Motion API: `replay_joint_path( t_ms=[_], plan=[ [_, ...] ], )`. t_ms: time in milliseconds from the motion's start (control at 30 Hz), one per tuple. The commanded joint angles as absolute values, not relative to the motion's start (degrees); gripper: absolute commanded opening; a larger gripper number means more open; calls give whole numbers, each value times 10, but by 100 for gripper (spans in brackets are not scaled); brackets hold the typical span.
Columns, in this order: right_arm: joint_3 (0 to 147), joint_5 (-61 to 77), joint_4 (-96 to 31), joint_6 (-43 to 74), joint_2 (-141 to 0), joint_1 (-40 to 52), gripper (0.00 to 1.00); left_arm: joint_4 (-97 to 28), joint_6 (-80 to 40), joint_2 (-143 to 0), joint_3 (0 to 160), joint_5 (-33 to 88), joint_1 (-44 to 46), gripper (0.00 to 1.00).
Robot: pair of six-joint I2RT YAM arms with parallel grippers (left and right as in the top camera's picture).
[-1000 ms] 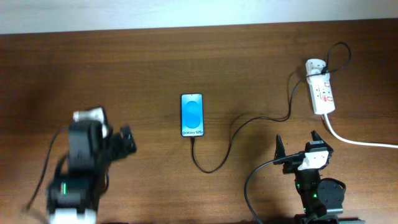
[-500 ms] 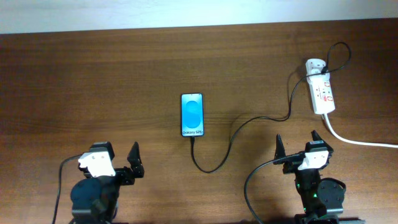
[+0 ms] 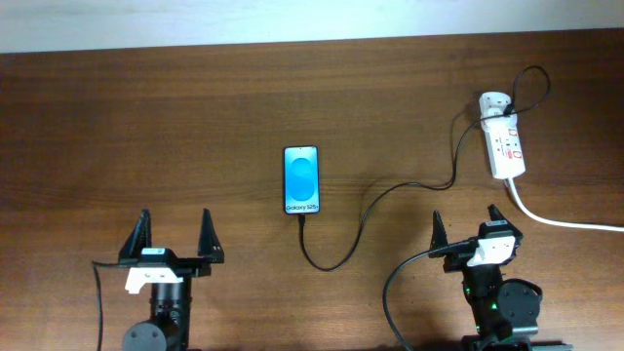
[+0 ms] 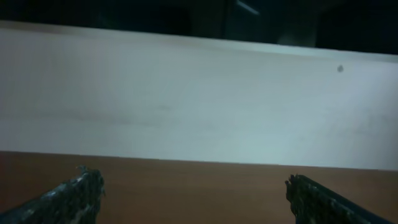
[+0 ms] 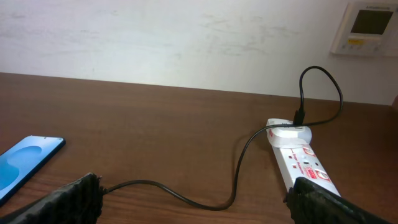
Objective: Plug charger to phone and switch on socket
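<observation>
The phone [image 3: 301,180] lies flat mid-table, blue screen up, and also shows at the left edge of the right wrist view [image 5: 25,163]. The charger's thin black cable [image 3: 356,229] runs from the phone's near end in a loop to the white adapter [image 3: 494,102] on the socket [image 3: 506,148]. In the right wrist view the cable [image 5: 186,199] and socket [image 5: 305,165] show. My left gripper [image 3: 174,234] is open and empty at the front left, well left of the phone. My right gripper [image 3: 467,230] is open and empty, in front of the socket.
The socket's thick white cord [image 3: 565,222] runs off the right edge. A pale wall [image 4: 199,106] lies beyond the table's far edge. A wall panel [image 5: 368,26] hangs at the upper right of the right wrist view.
My left arm has risen a little and turned so its open fingers point straight ahead. The right arm, phone, cable and socket have not moved.
</observation>
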State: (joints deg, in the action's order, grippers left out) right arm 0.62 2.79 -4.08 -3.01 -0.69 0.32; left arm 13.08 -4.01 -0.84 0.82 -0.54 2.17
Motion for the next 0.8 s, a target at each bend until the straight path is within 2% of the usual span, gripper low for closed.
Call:
replay_joint_path(
  t_ms=[0, 167, 233, 267, 300, 767],
  plan=[
    [3, 27, -44, -25, -2, 8, 98, 80, -30, -3, 5, -42, 21, 99],
    [3, 27, -44, -25, -2, 8, 98, -39, -79, -3, 5, -96, 21, 99],
    [3, 27, -44, -25, -2, 8, 98, -39, -77, -3, 5, -90, 21, 99],
    [3, 27, -44, -25, -2, 8, 98, -47, 11, -3, 5, -35, 21, 99],
    [3, 27, -44, -25, -2, 8, 98, -47, 21, -3, 5, -27, 21, 99],
    [3, 27, -44, -25, -2, 8, 99, -49, -16, -3, 5, -24, 21, 99]
  ],
)
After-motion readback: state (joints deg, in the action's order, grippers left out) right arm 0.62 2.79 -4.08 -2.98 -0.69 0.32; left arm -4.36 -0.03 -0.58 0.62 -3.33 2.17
